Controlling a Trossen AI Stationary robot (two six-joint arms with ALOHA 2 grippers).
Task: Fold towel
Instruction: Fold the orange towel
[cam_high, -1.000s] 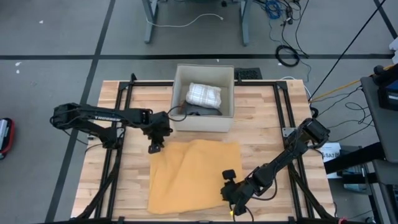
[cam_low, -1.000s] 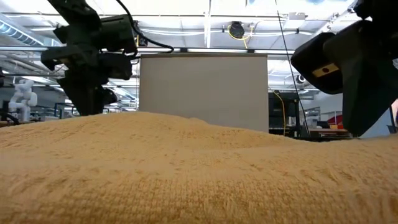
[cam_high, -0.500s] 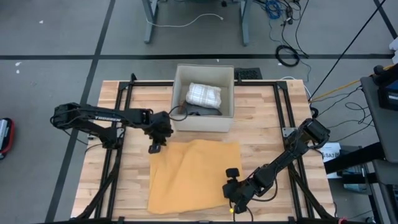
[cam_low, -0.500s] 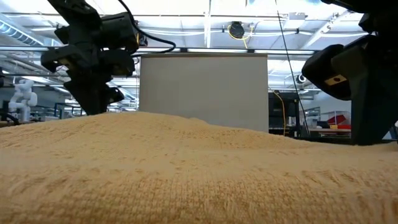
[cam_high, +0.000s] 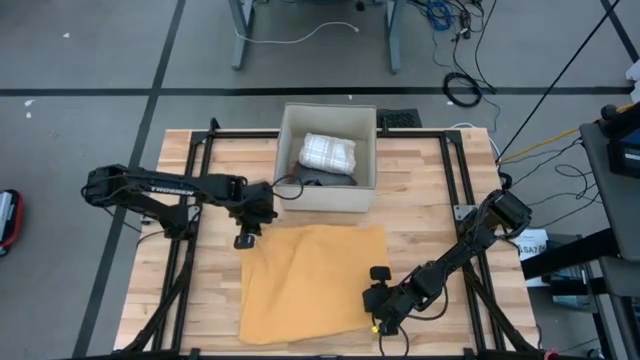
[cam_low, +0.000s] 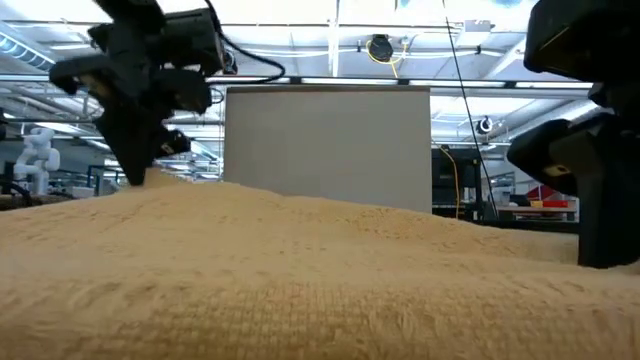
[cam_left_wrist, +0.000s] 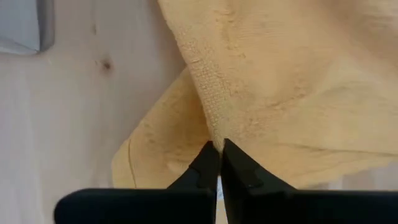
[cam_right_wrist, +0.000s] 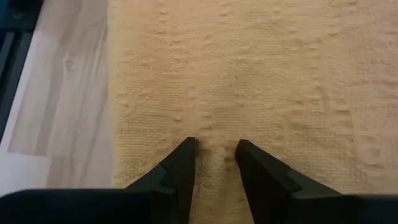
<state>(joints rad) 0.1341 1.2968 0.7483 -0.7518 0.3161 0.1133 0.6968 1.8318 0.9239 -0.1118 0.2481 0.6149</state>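
So the mustard-yellow towel (cam_high: 310, 280) is lying spread out on the wooden table (cam_high: 420, 200), right in front of the open beige box (cam_high: 327, 160) that's holding a white folded cloth (cam_high: 328, 152).

The left gripper (cam_high: 245, 238) is sitting at the towel's far corner, the one nearest the box. Its fingers (cam_left_wrist: 208, 165) are pinched tight together with the towel's edge caught between them; from the wrist cam you can see the fabric bunching and curling up right at the tips, with bare wood off to one side of it. From the low cam that corner is looking a bit lifted under the gripper.

The right gripper (cam_high: 378, 318) is parked at the opposite end, on the near edge of the towel by its corner. Its two fingers (cam_right_wrist: 180, 165) are resting on the cloth with a gap between them, and a little ridge of towel is sitting in that gap. Can't honestly tell if it's actually squeezing the fabric or just straddling it.

The rest of the towel is lying mostly flat between the two grippers.
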